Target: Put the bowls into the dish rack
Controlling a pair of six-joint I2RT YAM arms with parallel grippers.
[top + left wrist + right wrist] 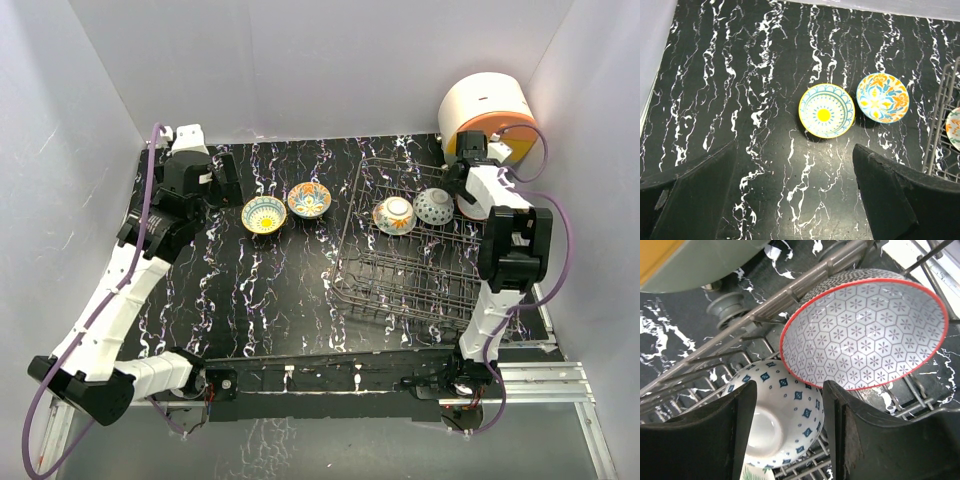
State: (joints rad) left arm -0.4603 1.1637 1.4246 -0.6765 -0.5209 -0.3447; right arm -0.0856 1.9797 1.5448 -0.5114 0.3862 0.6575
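Two bowls stand upright on the black marbled table: a yellow one [264, 214] [826, 110] and an orange floral one [309, 199] [882, 98]. My left gripper [218, 178] [795, 175] is open and empty, near and left of them. The dish rack [400, 285] holds three bowls on edge: an orange-patterned one [394, 214], a blue-diamond one [433, 206] [785, 410] and a grey hexagon one with a red rim [865, 335]. My right gripper [465, 190] [790, 390] is open just above the last two, holding nothing.
A round white-and-orange appliance [483, 112] stands behind the rack at the far right, close to my right arm. The rack's left edge [945, 125] shows in the left wrist view. White walls enclose the table on three sides.
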